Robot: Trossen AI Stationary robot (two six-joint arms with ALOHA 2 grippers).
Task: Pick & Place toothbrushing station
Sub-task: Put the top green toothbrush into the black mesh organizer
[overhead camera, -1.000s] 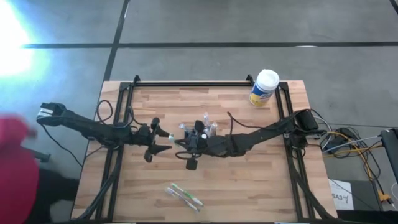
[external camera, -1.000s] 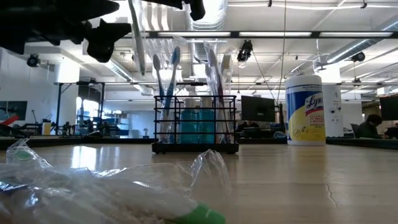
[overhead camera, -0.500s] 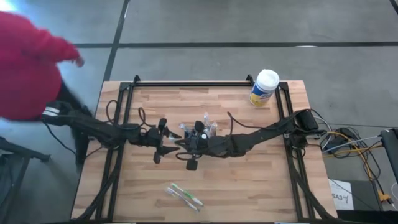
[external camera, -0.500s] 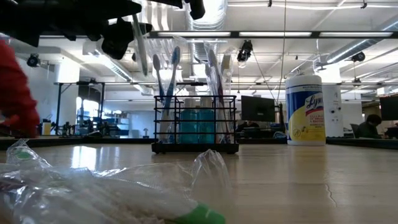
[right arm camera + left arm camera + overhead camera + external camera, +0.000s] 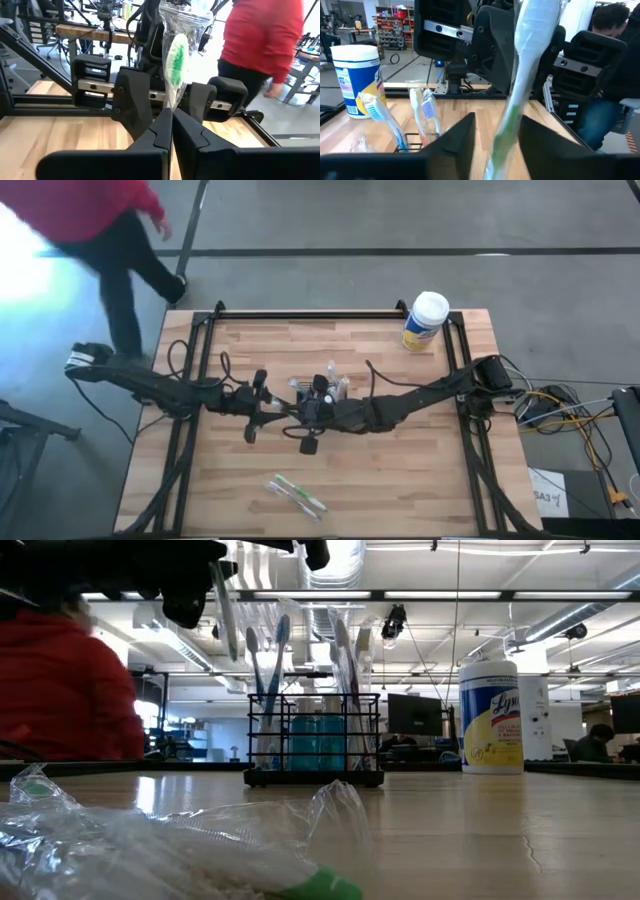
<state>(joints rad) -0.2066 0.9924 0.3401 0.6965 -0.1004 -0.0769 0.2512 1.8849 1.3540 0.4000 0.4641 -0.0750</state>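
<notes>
The black mesh organiser (image 5: 325,388) stands on the table's middle with several toothbrushes and blue tubes upright in it; it also shows in the low view (image 5: 315,740) and the left wrist view (image 5: 412,137). Just to its near-left, my left gripper (image 5: 266,408) and my right gripper (image 5: 293,413) face each other, both on one toothbrush in clear wrap (image 5: 530,55). The left gripper (image 5: 497,127) is closing on the brush. The right gripper (image 5: 171,117) is shut on the brush (image 5: 175,60). My left gripper closes round the wrapped toothbrush by its greenish handle (image 5: 501,137), between its two fingers, coming level from the table's left. The brush reaches on past the fingertips toward the right arm. In the low view it slants downward (image 5: 222,610), clear of the table. My right gripper holds the wrapped toothbrush below its head (image 5: 172,100) between its shut fingertips, coming level from the table's right. The wrap, with a green part inside (image 5: 176,60), stands on beyond the fingers, lifted clear of the table.
A yellow canister with a white lid (image 5: 425,320) stands at the far right corner. More wrapped toothbrushes (image 5: 295,492) lie near the front edge, close in the low view (image 5: 170,850). A person in red (image 5: 110,220) walks beyond the table's far left.
My left gripper has gone slightly toward the table's right, beside the right gripper, closing on the wrapped toothbrush. The person in red has walked from the table's left side round to beyond its far left corner.
</notes>
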